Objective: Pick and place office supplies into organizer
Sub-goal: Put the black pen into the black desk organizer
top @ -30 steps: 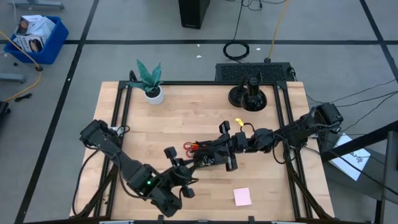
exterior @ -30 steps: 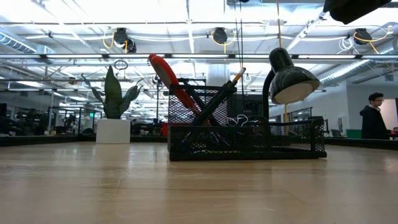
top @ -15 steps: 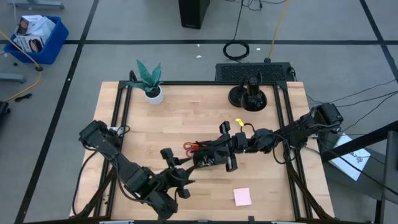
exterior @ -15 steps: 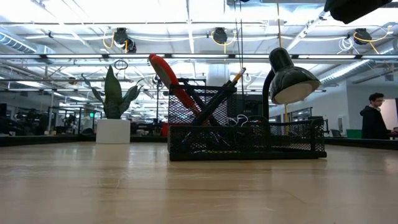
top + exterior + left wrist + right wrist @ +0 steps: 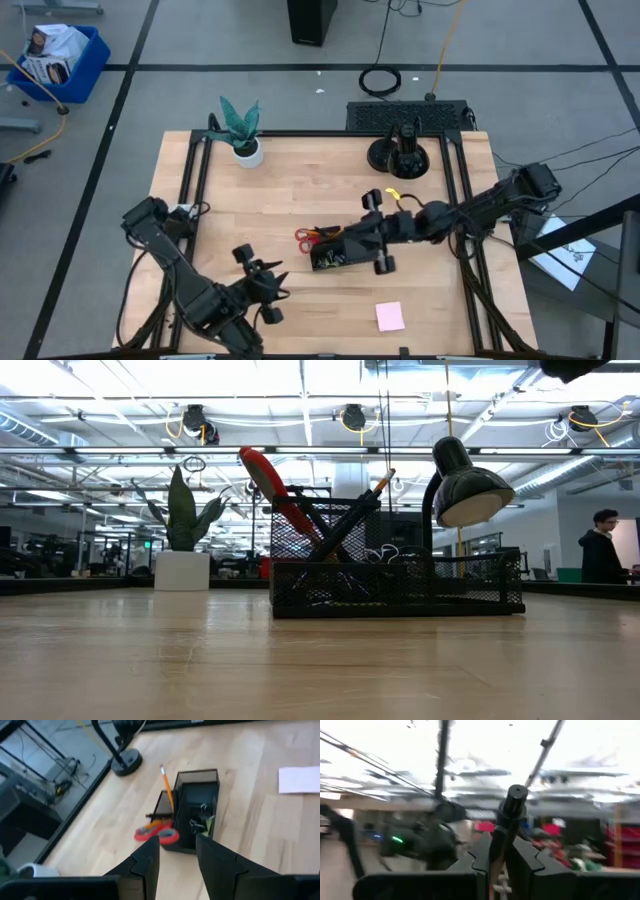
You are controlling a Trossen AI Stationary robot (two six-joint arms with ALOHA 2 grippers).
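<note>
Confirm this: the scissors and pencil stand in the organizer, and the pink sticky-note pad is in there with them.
Not quite. The red-handled scissors and pencil do stand in the organizer, but the high view shows the pink sticky-note pad lying on the table, apart from it.

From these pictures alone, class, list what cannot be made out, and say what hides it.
- Organizer contents: high view, right claw covers part.
- Small items in the compartments: low view, behind black mesh.
- Object in the right claw: right wrist view, blurred, type unclear.
- Sticky-note pad: left wrist view, cut by the edge.
</note>
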